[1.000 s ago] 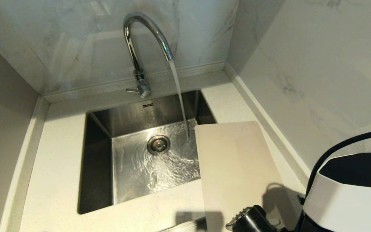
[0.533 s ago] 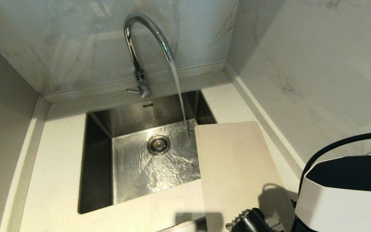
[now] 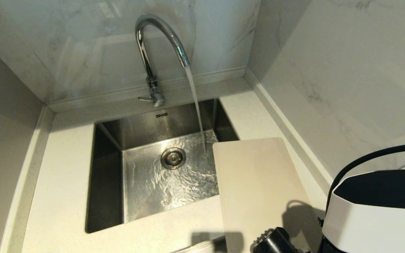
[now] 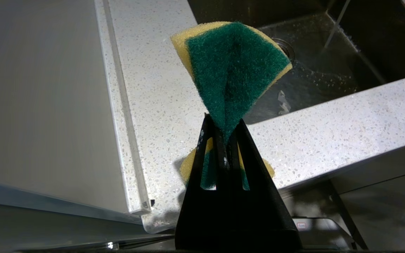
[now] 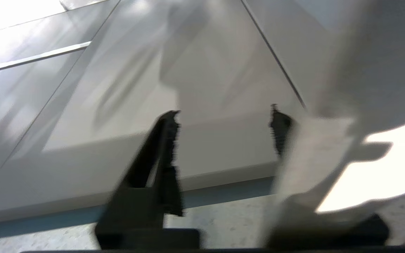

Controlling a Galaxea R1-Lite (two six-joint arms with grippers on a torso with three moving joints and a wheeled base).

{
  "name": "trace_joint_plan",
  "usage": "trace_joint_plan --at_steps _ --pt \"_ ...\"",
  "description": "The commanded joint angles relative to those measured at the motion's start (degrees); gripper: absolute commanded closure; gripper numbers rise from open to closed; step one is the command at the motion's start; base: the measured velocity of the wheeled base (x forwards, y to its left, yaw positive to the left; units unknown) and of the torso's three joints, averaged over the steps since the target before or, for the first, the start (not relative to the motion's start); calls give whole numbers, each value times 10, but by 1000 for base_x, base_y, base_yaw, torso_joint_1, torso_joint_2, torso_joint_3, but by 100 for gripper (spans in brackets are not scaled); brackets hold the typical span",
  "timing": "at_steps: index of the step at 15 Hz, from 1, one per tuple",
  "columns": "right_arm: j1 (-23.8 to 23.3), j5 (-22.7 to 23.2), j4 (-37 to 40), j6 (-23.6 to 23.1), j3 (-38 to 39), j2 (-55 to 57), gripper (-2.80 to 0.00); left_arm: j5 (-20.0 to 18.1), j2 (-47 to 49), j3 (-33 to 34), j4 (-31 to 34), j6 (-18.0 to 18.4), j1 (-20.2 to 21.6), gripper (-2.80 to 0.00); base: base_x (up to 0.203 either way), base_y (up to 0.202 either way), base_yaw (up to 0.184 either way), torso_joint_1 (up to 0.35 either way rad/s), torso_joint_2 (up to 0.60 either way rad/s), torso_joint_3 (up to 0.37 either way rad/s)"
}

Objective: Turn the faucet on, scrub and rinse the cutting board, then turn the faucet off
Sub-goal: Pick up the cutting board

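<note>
Compared with one second before: far short edge of the cutting board lower in the head view, so a little more of the sink wall shows behind it. Rest of the scene unchanged. Water running as before and rippling over the sink floor.

Counted: one faucet, one sink, one cutting board, one sponge, two grippers.

Faucet standing upright behind the far rim of the sink, spout arching over the basin, thin side lever pointing to the sink's left. Cutting board lying on the counter at the right side of the sink, its left long edge overhanging the sink's right rim, its near end hidden under the right arm.

Right gripper at the near end of the board, to the right of the sink and nearer than it. Fingers standing about half apart, with the pale cabinet fronts seen between them (view blurred, one finger partly covered by a pale blurred shape). Cannot tell whether touching or pinching the board.

Left gripper raised, near the sink's front left corner. Fingers pressed together on the green and yellow sponge, which is folded and sticks out beyond the tips.
</note>
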Motion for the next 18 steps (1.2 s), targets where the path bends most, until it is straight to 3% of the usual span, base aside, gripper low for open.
trace_joint_plan --at_steps 1,6,18 --pt "0 -1 -3 -4 0 2 0 0 1 1 0 0 1 0 0 0 0 0 0 0" --pt "0 -3 1 -3 10 -39 0 0 1 1 0 0 0 0 0 0 0 0 0 0" --pt "3 -27 80 14 23 -285 0 0 1 1 0 0 0 0 0 0 0 0 0 0"
